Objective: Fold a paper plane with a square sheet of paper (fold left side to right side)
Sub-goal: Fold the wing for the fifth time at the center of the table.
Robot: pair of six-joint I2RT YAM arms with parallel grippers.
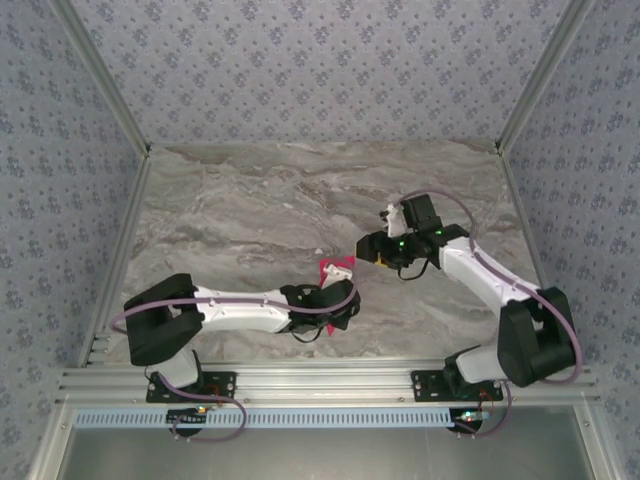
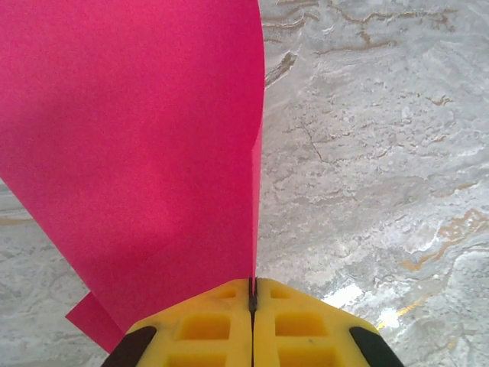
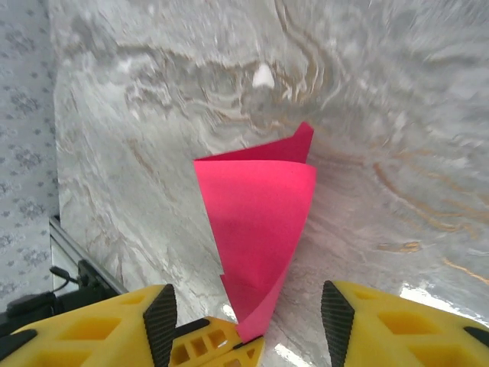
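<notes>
The square sheet of paper is bright magenta-pink, bent over into a loose fold, and stands up off the marble table. My left gripper is shut on its lower edge. In the left wrist view the yellow fingers meet with the paper pinched in the seam of the left gripper. My right gripper is open just to the right of the sheet. In the right wrist view the paper rises between the spread pads of the right gripper, touching neither, with the left gripper's yellow fingertips clamped on its bottom corner.
The grey marble table is bounded by patterned walls at the left, right and back. A metal rail carrying both arm bases runs along the near edge. The two wrists are close together near the table's middle.
</notes>
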